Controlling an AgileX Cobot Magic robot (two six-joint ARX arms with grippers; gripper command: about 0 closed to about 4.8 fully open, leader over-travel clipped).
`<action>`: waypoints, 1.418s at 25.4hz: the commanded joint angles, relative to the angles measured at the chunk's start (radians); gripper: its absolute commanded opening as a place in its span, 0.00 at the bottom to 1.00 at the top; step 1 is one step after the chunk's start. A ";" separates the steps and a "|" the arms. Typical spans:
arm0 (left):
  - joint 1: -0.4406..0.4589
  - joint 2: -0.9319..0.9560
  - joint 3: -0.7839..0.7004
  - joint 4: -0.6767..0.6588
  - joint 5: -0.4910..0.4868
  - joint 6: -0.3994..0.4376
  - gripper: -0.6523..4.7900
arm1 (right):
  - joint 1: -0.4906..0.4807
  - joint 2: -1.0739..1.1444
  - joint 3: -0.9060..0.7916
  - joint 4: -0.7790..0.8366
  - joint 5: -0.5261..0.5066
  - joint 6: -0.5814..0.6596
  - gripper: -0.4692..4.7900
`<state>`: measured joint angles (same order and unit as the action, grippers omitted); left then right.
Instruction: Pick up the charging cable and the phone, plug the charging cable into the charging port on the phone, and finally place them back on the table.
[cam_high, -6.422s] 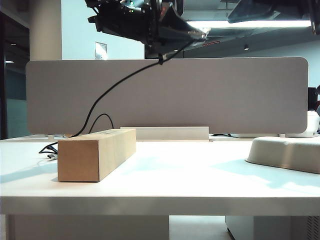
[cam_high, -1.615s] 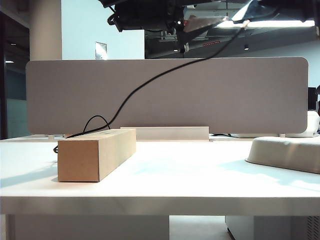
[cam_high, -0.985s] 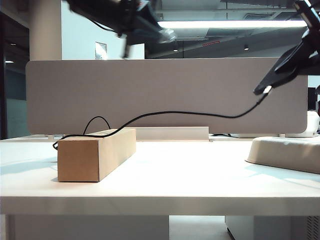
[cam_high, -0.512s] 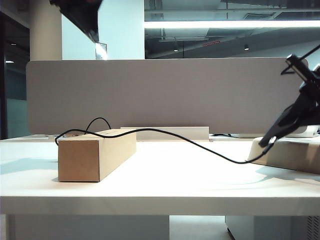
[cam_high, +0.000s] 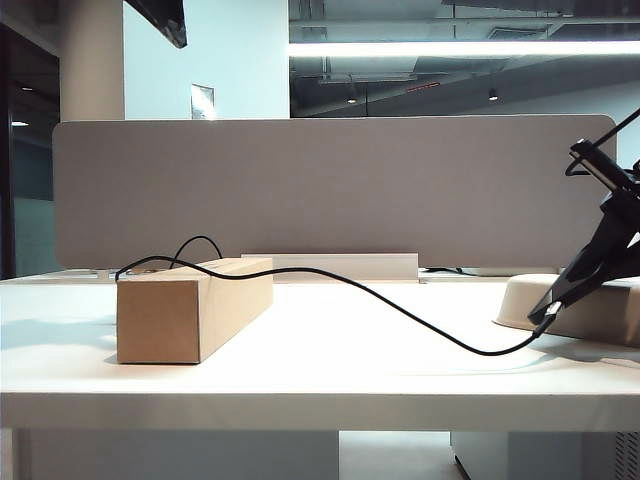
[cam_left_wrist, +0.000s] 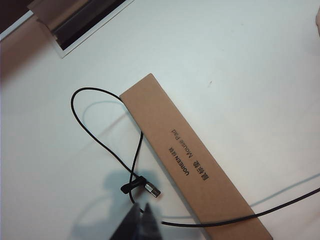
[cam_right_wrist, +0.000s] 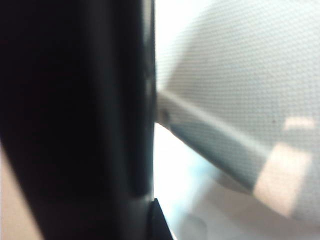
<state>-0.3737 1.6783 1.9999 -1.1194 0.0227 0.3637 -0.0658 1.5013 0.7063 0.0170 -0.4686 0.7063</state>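
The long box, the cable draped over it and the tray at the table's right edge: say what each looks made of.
Long box: plain brown cardboard, matte, with printed lettering and crisp folded edges.
Charging cable: thin black cord, probably rubber or plastic sheathed, since it sags in smooth curves; silvery, likely metal connector.
Tray: off-white, rounded, with a fine mesh-like texture, probably moulded plastic, though the look leaves that open.
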 joint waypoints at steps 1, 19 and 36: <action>0.001 -0.006 0.004 -0.003 0.000 0.000 0.11 | -0.001 -0.002 0.002 -0.048 0.024 0.004 0.24; 0.000 -0.020 0.003 -0.012 0.008 0.000 0.11 | -0.018 -0.081 0.002 -0.279 0.052 -0.068 0.80; 0.009 -0.384 -0.559 0.247 0.113 -0.018 0.11 | -0.025 -0.631 0.002 -0.408 0.134 -0.341 0.47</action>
<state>-0.3656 1.3357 1.4887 -0.9436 0.1299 0.3168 -0.0971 0.8837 0.7044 -0.3996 -0.3340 0.3710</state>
